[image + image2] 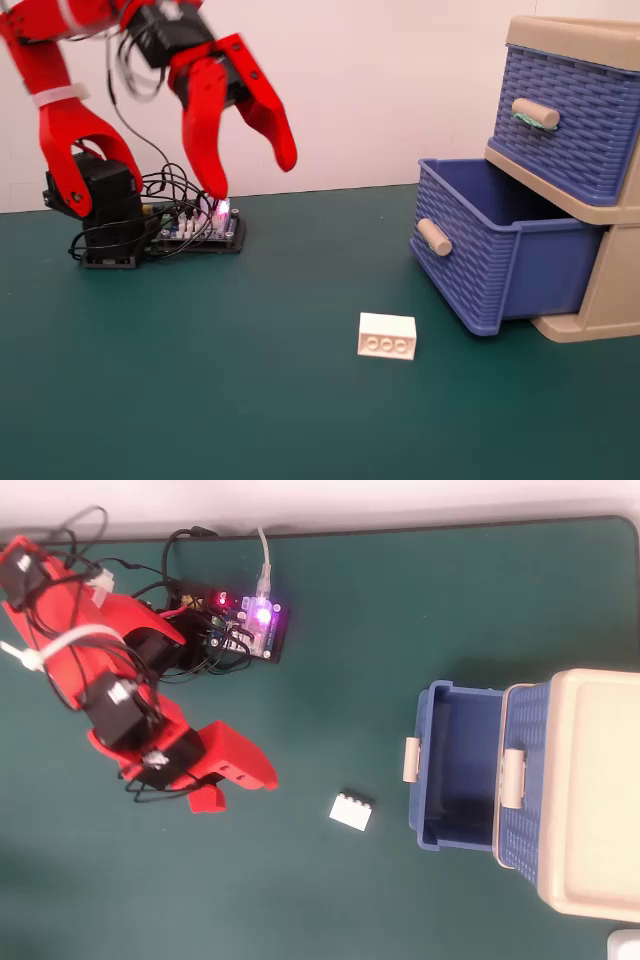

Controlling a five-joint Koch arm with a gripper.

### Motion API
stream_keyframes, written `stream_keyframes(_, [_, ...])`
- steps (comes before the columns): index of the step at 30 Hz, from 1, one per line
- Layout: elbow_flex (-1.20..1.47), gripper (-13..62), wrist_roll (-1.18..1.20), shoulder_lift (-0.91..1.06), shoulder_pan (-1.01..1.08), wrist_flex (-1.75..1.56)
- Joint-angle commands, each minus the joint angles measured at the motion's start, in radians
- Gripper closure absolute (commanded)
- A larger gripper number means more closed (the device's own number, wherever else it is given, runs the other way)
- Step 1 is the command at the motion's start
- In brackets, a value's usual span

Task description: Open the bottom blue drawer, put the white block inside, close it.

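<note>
The bottom blue drawer (500, 250) stands pulled open from its beige frame, its plain beige handle (433, 236) facing left; it looks empty in the overhead view (455, 770). The white block (387, 336) lies on the green mat in front of the drawer, its hollow underside with three round tubes facing the camera; in the overhead view (351, 810) it sits just left of the drawer. My red gripper (252, 178) hangs open and empty, high above the mat, well left of the block; the overhead view shows it (243, 792) left of the block.
The upper blue drawer (565, 115) with green tape on its handle is shut. A lit circuit board (250, 625) with wires sits by the arm's base (100, 215). The beige frame (590, 790) stands at the mat's right edge.
</note>
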Motion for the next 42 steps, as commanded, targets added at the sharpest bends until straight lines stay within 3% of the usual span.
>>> stream_keyframes(1, [-0.150, 15.4, -0.265, -0.080, 0.023, 0.132])
stream_keyframes(3, [-0.230, 15.5, -0.354, -0.137, 0.026, 0.129])
stream_keyframes(10, [-0.252, 15.5, -0.330, -0.377, -0.087, -0.179])
stream_keyframes(19, [-0.442, 15.6, -0.268, -0.730, -0.176, -0.199])
stream_keyframes(30, [-0.488, 16.3, -0.238, -0.896, -0.212, -0.202])
stream_keyframes(32, [-0.488, 19.5, -0.213, -0.910, -0.212, -0.221])
stream_keyframes(37, [-0.486, 40.6, -0.158, -0.934, -0.210, -0.244])
stream_keyframes(42, [-0.483, 51.6, -0.153, -0.927, -0.204, -0.181])
